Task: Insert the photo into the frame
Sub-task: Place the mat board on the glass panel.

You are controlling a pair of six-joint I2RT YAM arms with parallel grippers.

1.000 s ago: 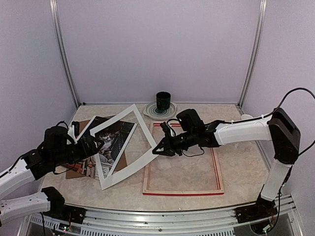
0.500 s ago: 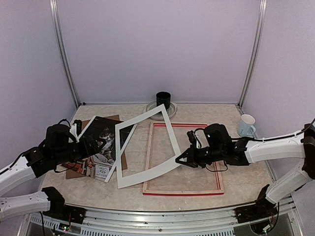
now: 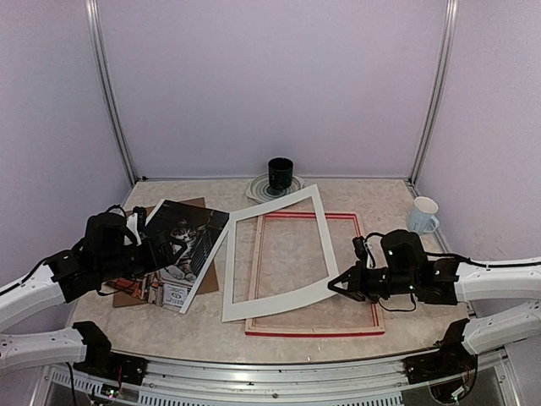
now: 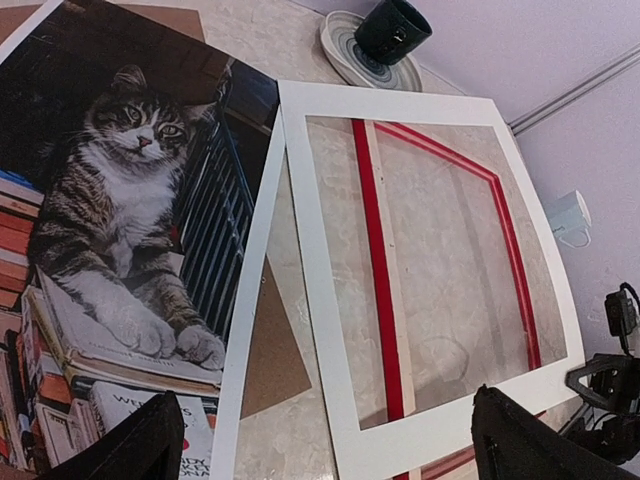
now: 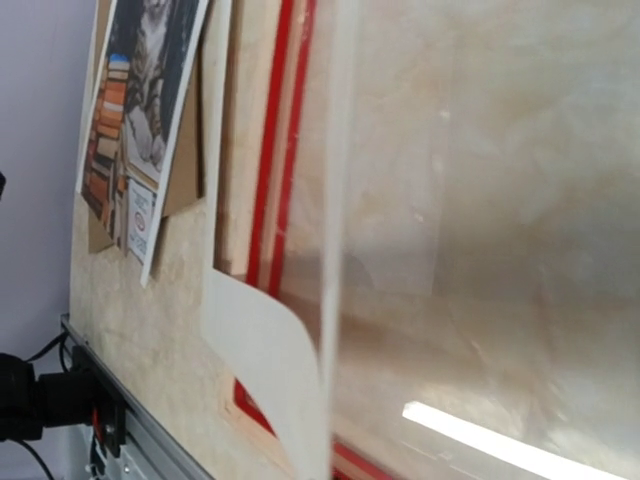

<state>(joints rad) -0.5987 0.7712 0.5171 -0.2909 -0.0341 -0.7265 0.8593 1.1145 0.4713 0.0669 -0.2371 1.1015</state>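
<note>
White mat (image 3: 279, 296) over frame (image 3: 313, 328) (right gripper (image 3: 338, 286) pinching), mug (image 3: 423, 215) nearby

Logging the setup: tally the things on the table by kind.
Framing parts: 4 (photo, frame, mat, backing board)
Cups: 2 (dark cup, white mug)
Plate: 1
Total: 7

Frame (image 3: 370, 272) flat on table (image 3: 397, 199), centre to right

Mat (image 3: 231, 271) over frame's left part, overhanging its left side; near right corner in right gripper (image 3: 338, 286)

Photo (image 3: 188, 239) left of mat, just beside it, lying on cardboard (image 3: 210, 276)

Plate (image 3: 258, 193) behind frame by back wall, cup (image 3: 280, 174) on it

Mug (image 3: 423, 214) right of frame, towards back
</note>
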